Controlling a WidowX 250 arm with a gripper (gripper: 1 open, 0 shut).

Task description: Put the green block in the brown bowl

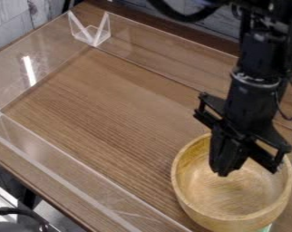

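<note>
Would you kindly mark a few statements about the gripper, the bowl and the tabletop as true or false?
1. The gripper hangs over the brown bowl. True.
2. The gripper points sideways, level with the table. False: it points almost straight down.
3. The brown bowl sits at the far left corner of the wooden table. False: it sits at the near right.
4. A clear plastic stand is at the far left of the table. True.
5. The green block lies on the wood beside the bowl. False: no block shows there.
</note>
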